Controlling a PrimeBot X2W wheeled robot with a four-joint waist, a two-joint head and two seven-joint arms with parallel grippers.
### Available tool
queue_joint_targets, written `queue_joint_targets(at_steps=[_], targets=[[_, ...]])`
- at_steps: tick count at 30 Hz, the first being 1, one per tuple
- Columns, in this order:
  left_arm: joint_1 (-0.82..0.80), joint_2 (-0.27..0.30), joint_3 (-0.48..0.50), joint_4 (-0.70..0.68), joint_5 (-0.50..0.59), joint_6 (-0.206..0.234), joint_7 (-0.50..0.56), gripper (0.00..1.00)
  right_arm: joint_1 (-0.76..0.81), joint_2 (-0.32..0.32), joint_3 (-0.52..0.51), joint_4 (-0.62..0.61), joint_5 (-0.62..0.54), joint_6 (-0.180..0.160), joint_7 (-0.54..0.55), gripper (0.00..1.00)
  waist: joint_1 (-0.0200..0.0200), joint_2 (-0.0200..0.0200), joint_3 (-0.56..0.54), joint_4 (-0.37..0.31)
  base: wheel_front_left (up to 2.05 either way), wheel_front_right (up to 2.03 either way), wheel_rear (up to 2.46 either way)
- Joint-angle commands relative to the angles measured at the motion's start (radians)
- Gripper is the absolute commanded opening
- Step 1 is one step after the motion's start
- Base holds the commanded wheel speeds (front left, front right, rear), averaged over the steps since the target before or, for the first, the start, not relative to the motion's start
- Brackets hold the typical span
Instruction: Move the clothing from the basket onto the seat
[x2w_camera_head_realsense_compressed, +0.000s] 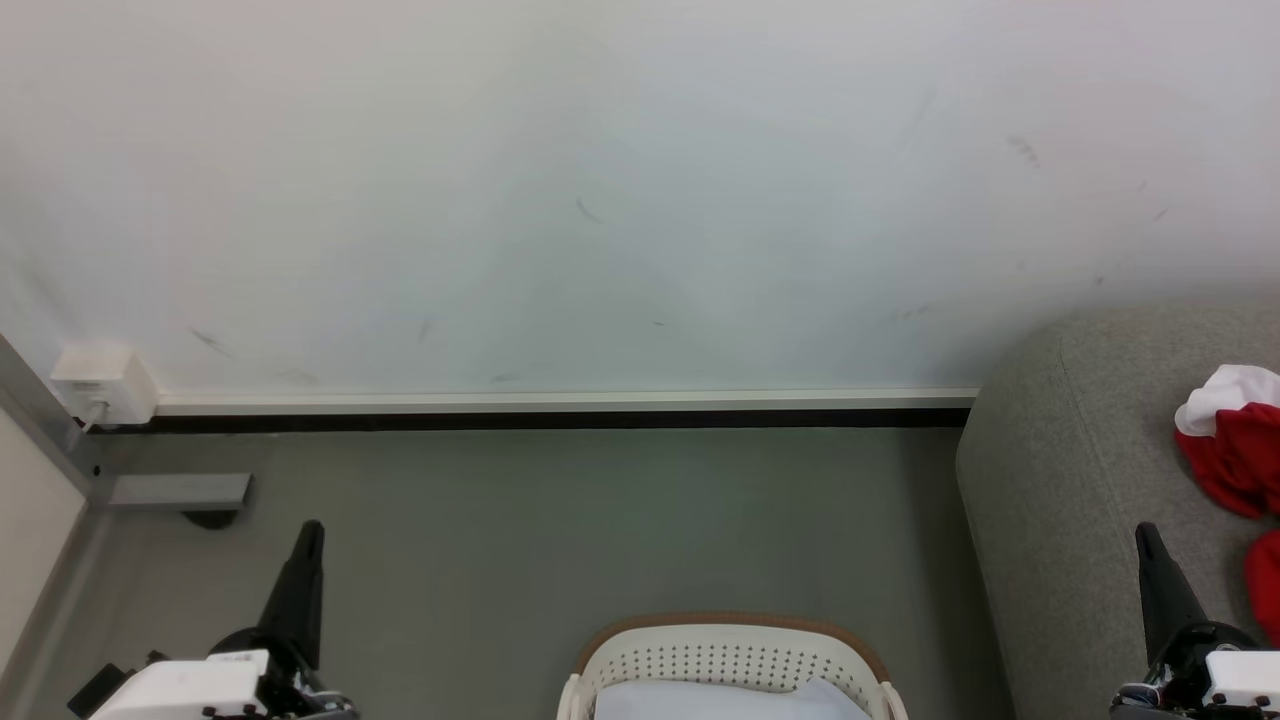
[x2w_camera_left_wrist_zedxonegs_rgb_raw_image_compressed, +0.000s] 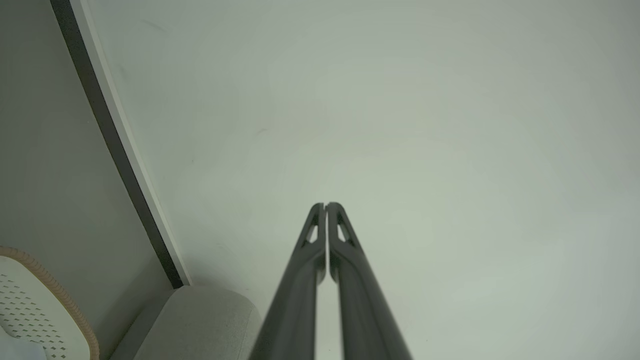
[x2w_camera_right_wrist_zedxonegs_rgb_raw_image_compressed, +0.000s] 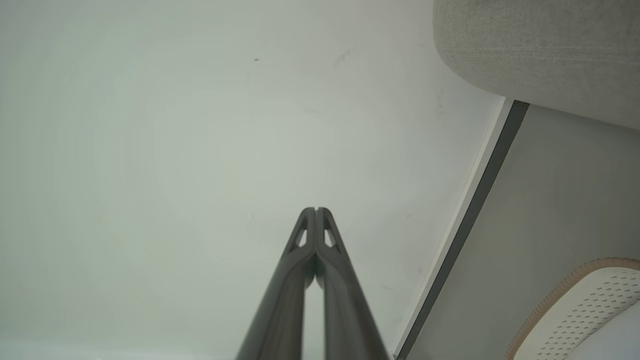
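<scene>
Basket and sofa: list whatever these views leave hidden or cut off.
- Inside the basket: the head view's bottom edge cuts off all but the far rim, so whether anything red remains in it cannot be told.
- The clothing on the seat: the head view's right edge crops it, so the garment count is unclear.
- Both wrist views catch just a corner of the basket, cut by their edges.

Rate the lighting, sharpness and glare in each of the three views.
Head view: soft even light, no glare, the clothing and the basket rim sharp. Left wrist view: flat light on the wall, the shut left claw crisp at its tips, blurring toward the bottom edge. Right wrist view: the same for the shut right claw; the seat shows its weave clearly.
</scene>
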Motion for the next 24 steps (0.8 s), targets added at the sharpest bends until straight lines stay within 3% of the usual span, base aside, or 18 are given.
queue_joint_targets(at_steps=[1,24], targets=[[-0.007,0.007,0.003,-0.002,-0.013,-0.002,0.005,0.0,-0.008,-0.007,0.001,-0.004,0.002,-0.002,-0.003,0.0,0.0,0.0,0.0,0.0,0.0,0.0,0.0],[-0.007,0.007,0.003,-0.002,-0.013,-0.002,0.005,0.0,-0.007,-0.01,0.006,-0.004,0.006,-0.002,-0.006,0.0,0.0,0.0,0.0,0.0,0.0,0.0,0.0]])
